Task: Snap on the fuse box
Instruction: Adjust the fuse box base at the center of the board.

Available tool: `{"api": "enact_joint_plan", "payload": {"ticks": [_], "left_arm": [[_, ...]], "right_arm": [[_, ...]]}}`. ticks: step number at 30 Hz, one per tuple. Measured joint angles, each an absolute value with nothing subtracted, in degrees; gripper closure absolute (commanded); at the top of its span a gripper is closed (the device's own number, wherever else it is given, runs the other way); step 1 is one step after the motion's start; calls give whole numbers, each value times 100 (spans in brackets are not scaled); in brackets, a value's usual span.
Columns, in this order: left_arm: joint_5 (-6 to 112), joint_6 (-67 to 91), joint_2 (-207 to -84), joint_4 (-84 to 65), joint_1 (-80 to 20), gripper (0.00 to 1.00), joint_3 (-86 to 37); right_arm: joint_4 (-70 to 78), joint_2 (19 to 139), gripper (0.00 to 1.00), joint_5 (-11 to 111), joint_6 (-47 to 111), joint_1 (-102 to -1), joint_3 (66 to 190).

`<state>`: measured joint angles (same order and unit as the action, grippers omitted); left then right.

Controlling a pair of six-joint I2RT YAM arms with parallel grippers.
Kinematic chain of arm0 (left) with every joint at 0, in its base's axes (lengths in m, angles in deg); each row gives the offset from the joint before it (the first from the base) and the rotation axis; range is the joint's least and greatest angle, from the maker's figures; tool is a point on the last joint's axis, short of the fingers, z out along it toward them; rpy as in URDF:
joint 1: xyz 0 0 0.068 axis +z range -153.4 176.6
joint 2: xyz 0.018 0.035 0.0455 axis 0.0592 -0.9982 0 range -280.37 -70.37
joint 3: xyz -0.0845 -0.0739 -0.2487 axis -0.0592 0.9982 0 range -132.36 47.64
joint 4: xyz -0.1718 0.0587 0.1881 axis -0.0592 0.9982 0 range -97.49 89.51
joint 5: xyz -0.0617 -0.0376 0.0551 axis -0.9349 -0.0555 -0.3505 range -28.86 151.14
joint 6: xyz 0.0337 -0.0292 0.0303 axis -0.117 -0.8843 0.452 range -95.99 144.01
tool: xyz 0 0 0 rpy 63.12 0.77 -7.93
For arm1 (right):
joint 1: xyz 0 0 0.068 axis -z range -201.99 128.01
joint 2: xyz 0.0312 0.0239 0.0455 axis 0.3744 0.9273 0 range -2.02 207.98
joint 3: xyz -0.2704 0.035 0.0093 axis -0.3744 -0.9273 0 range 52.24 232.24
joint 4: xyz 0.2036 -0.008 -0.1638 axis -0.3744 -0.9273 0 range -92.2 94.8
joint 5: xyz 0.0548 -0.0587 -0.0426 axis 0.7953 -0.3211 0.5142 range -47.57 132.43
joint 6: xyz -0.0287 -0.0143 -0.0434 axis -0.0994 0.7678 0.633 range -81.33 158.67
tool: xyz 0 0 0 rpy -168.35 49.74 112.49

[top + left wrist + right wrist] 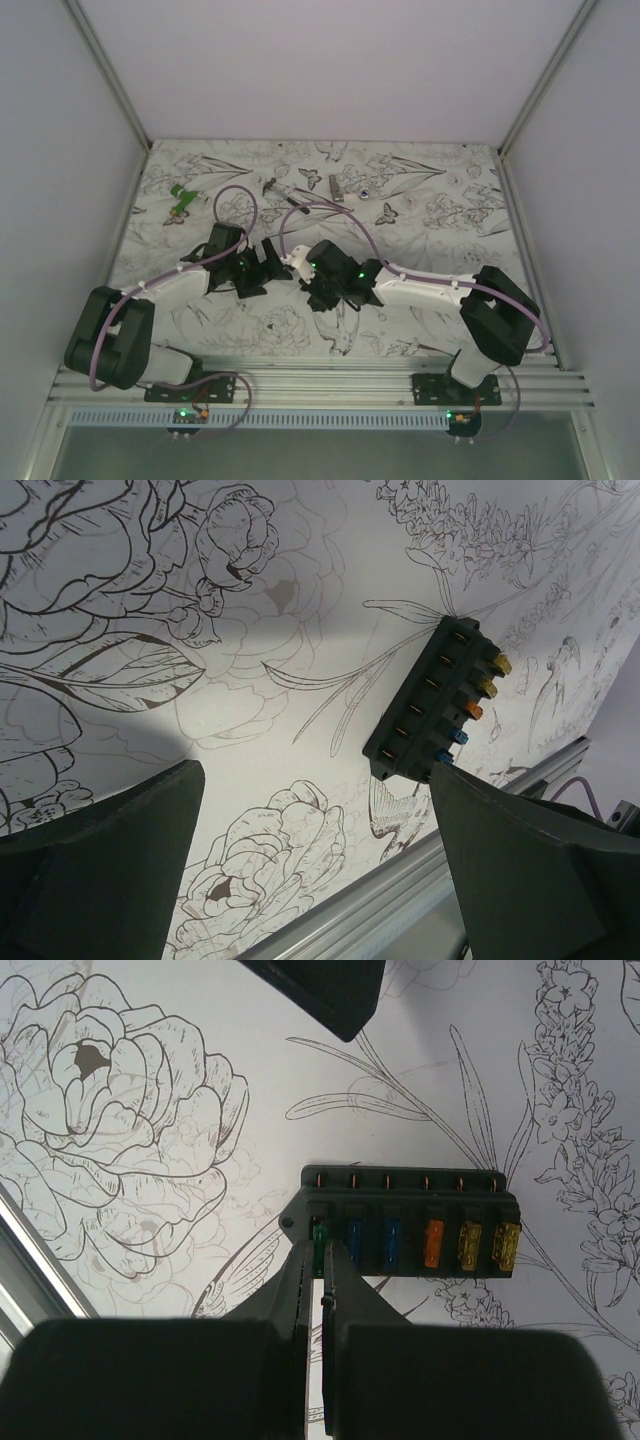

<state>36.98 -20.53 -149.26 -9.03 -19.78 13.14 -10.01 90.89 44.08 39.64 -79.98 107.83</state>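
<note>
The fuse box (420, 1222) is a flat black box lying on the flower-printed mat, with a row of green, blue, orange and yellow fuses on its face. My right gripper (319, 1260) is shut, its fingertips pinching the green fuse (318, 1245) at the left end of the row. In the left wrist view the fuse box (425, 705) lies ahead and to the right of my left gripper (315, 780), which is open wide, holds nothing and hangs over the mat. From above, both grippers (268, 262) (318, 288) meet near the table's middle, and the right one hides the box.
A green plastic piece (182, 200) lies at the back left. A thin grey stick-like tool (275, 186) and a small grey part (337, 186) lie at the back centre. An aluminium rail (320, 385) runs along the near edge. White walls enclose the table.
</note>
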Motion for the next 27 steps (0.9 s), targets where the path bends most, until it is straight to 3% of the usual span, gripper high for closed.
{"api": "enact_joint_plan", "payload": {"ticks": [27], "left_arm": [[3676, -2053, -14950, -906, -1978, 0, 1314]], "right_arm": [[-717, 9213, 100, 4448, 3980, -7998, 10637]]}}
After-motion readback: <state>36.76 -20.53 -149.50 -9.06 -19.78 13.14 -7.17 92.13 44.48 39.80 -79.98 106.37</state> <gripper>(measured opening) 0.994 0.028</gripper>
